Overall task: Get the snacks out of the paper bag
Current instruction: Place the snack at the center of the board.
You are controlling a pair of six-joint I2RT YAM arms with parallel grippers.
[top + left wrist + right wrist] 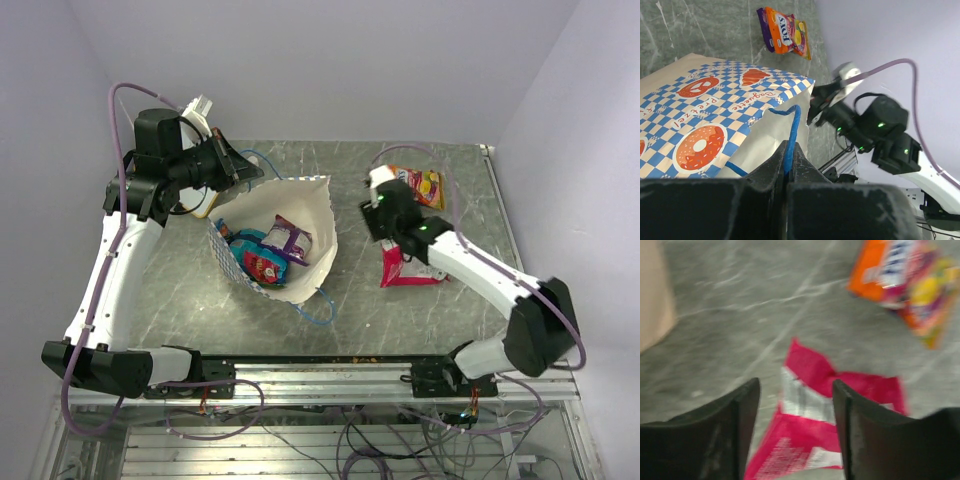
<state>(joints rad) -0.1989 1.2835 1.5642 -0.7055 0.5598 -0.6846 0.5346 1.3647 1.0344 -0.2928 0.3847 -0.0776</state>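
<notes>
The paper bag [300,215] stands upright mid-table with its mouth held open toward the camera; its checkered band shows in the left wrist view [715,115]. Inside lie a purple packet [288,238], a small red packet [264,267] and a blue one [245,243]. My left gripper [245,172] is shut on the bag's blue cord handle [792,131] and holds it up. My right gripper [378,205] is open and empty, above the large red-pink packet [405,266], seen between its fingers [810,415]. The orange packet [425,186] lies at the back right.
A wooden-framed whiteboard [205,205] lies behind the bag under my left arm. The bag's other blue handle [318,305] trails toward the front edge. White walls close in at the back and both sides; the metal rail runs along the near edge.
</notes>
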